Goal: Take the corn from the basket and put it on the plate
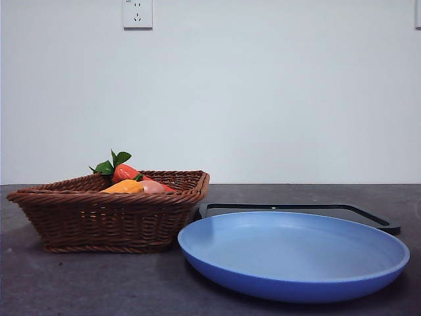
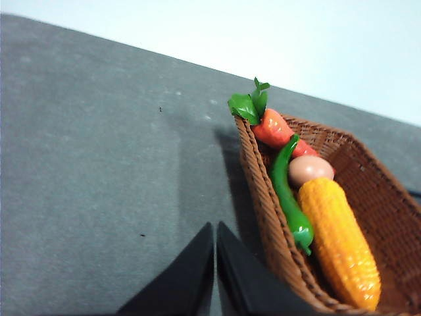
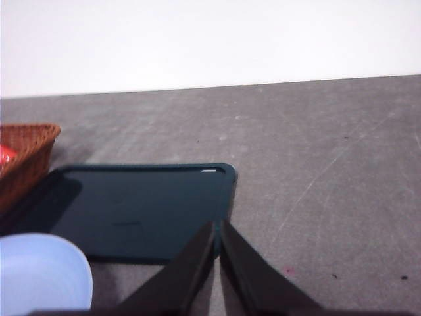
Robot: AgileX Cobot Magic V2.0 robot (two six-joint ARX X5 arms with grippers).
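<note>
The corn (image 2: 341,243) lies in the brown wicker basket (image 2: 263,197), an orange-yellow bumpy cob beside a pinkish-tan round item, a green pepper and a red-orange vegetable with leaves. In the front view only a tip of the corn (image 1: 123,187) shows above the basket (image 1: 105,217) rim at the left. The light-blue plate (image 1: 296,257) sits empty at the front right, and a part of the plate (image 3: 39,276) shows in the right wrist view. My left gripper (image 2: 215,227) is shut above the table just outside the basket. My right gripper (image 3: 217,227) is shut over the black tray's edge.
A flat black tray (image 1: 368,217) lies behind the plate, and the same tray (image 3: 131,210) fills the middle of the right wrist view. Grey tabletop surrounds everything. A white wall with an outlet (image 1: 137,13) stands behind.
</note>
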